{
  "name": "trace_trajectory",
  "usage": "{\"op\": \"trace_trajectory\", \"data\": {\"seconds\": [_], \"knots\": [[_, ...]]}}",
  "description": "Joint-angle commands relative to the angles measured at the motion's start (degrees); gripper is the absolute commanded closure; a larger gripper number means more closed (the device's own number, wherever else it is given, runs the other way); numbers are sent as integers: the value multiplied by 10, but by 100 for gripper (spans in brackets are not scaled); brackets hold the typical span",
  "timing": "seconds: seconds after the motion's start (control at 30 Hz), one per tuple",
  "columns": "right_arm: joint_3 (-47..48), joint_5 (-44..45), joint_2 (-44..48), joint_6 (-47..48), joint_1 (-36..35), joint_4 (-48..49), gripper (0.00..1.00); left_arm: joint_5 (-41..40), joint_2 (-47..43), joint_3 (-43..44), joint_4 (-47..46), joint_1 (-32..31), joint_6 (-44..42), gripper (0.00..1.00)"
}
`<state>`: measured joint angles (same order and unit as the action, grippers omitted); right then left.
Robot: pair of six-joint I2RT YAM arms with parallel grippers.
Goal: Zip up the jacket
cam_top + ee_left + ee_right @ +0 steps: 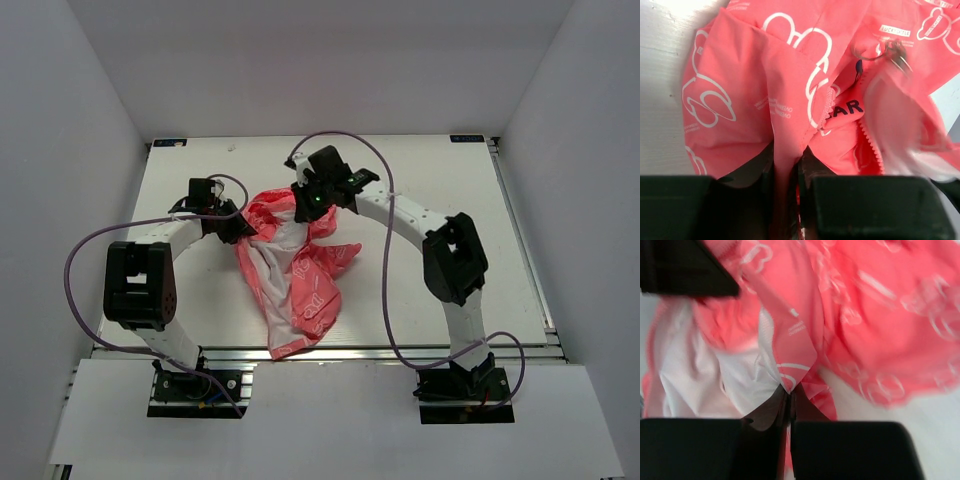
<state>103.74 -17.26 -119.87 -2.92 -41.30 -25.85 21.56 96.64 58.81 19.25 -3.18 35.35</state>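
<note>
White table (450,200), grey-walled enclosure. Jacket (300,275) crumpled at centre, unzipped, white lining exposed. Left hand (233,228) clenched on a coral fold; right hand (303,208) clenched on a fabric edge. Judged light, limp, slippery. Recommended hold: front edges beside zipper teeth (824,107).

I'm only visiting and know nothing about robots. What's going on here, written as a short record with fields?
item: jacket, pink with white print, lying crumpled
place: middle of the table
front: open, white lining showing
zipper: teeth apart, not done up
left gripper: closed on a fold of pink fabric
right gripper: closed on a fabric edge beside the lining
task state: zipping not yet done
</note>
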Motion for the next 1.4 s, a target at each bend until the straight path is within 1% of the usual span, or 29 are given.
{"op": "trace_trajectory", "data": {"seconds": [0.0, 0.03, 0.07, 0.13, 0.17, 0.2, 0.27, 0.3, 0.33, 0.4, 0.43, 0.5, 0.53, 0.57, 0.6, 0.63, 0.67, 0.7, 0.73, 0.83, 0.9, 0.97, 1.03, 1.07, 1.1, 1.17, 1.27, 1.33, 1.37], "knots": [[-60, 151, 137, -12, 9, -9, 100, -28, -33, 10, -3, -2, 16, 74], [-86, 185, 161, -17, 12, -10, 100, -40, -36, 9, 5, -2, 16, 74], [-111, 256, 210, -27, 18, -30, 100, -45, -40, 10, 11, -2, 20, 74], [-184, 313, 259, -65, 38, -61, 100, -61, -50, 9, 23, -2, 24, 74], [-208, 360, 301, -79, 44, -104, 100, -64, -52, 8, 26, -2, 29, 74], [-254, 382, 320, -94, 54, -129, 100, -64, -55, 7, 29, -2, 29, 74], [-301, 408, 358, -146, 59, -185, 100, -63, -62, 5, 40, -2, 27, 73], [-325, 395, 368, -162, 60, -238, 100, -61, -66, 5, 43, -3, 24, 71], [-384, 375, 379, -173, 59, -251, 100, -61, -68, 4, 58, -3, 23, 69], [-452, 292, 412, -199, 59, -261, 100, -58, -74, 2, 73, -4, 12, 70], [-512, 265, 423, -203, 59, -254, 100, -57, -75, 1, 91, -8, 7, 69], [-545, 222, 459, -226, 59, -246, 99, -47, -77, -1, 107, -13, -14, 51], [-550, 218, 474, -225, 59, -236, 91, -40, -78, -1, 119, -19, -22, 44], [-539, 223, 498, -220, 59, -231, 88, -37, -78, 1, 127, -23, -34, 31], [-528, 226, 509, -199, 59, -224, 83, -34, -80, 5, 130, -25, -39, 28], [-515, 225, 517, -184, 59, -205, 58, -34, -80, 8, 134, -29, -42, 24], [-486, 220, 526, -154, 60, -195, 44, -30, -80, 10, 132, -29, -46, 11], [-469, 217, 526, -142, 60, -185, 31, -29, -80, 13, 128, -30, -48, 3], [-453, 214, 525, -132, 60, -177, 11, -30, -80, 17, 121, -30, -47, 2], [-379, 219, 489, -110, 64, -154, 10, -24, -69, 35, 90, -30, -43, 2], [-315, 242, 439, -118, 77, -156, 11, -26, -54, 46, 77, -29, -42, 2], [-274, 231, 386, -132, 89, -155, 11, -49, -16, 76, 74, -30, -47, 2], [-231, 180, 355, -97, 91, -139, 11, -36, 30, 120, 84, -30, -54, 3], [-222, 83, 329, -79, 90, -133, 10, -22, 42, 129, 81, -30, -62, 4], [-217, 45, 318, -63, 86, -101, 11, -7, 51, 133, 75, -31, -63, 5], [-213, 5, 292, -47, 74, -58, 11, 15, 64, 136, 50, -38, -68, 8], [-167, -9, 234, -38, 47, -22, 11, 17, 77, 146, 43, -57, -83, 12], [-122, -16, 196, -42, 38, -19, 11, 7, 85, 150, 44, -68, -85, 18], [-107, -17, 157, -46, 35, -22, 11, 0, 99, 155, 46, -70, -85, 25]]}}
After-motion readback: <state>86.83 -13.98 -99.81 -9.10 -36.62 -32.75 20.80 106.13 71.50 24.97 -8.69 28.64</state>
